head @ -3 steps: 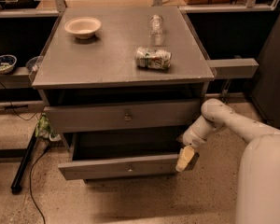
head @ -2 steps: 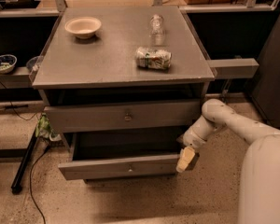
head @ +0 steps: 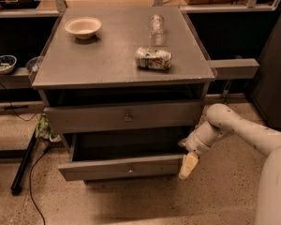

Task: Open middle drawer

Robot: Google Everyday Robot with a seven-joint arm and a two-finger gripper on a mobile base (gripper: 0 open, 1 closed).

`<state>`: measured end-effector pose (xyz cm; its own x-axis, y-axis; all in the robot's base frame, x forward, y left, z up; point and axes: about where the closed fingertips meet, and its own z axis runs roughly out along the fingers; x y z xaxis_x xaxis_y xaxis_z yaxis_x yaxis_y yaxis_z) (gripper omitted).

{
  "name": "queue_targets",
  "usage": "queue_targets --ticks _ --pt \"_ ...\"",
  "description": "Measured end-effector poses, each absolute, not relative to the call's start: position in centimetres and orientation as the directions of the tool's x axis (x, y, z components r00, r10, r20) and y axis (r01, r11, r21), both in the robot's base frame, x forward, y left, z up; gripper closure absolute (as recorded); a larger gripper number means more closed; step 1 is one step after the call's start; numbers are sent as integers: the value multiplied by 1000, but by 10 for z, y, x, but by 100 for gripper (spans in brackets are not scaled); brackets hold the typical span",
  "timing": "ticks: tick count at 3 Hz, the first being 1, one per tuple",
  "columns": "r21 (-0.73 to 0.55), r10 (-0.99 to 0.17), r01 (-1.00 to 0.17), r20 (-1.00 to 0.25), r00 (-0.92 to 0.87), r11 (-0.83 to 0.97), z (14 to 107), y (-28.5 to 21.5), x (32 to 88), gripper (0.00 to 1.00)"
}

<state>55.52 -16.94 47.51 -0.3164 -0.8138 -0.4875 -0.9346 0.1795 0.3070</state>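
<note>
The grey wooden cabinet (head: 122, 55) shows two drawer fronts. The upper, taller front (head: 126, 117) carries a small round knob. Below it the middle drawer (head: 126, 168) stands pulled out, its dark interior showing behind a plain flat front with a centre knob. My gripper (head: 188, 165) hangs from the white arm (head: 234, 125) at the right end of that drawer's front, against or just beside its corner. Anything lower on the cabinet is hidden behind the pulled-out drawer.
On the cabinet top lie a white bowl (head: 83, 27), a clear bottle (head: 156, 26) and a crushed can (head: 153, 58). A side shelf (head: 234, 68) juts out on the right. A dark pole (head: 23, 168) and cables lie on the floor at left.
</note>
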Motion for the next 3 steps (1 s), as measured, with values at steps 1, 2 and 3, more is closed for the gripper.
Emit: queue_targets --ticks 1,2,3 --pt "307 -814 -935 -487 -317 179 475 -169 555 0" --pt "331 -809 -925 -483 -336 187 463 -167 562 0" --pt "359 -802 -909 -466 -373 213 451 -171 577 0"
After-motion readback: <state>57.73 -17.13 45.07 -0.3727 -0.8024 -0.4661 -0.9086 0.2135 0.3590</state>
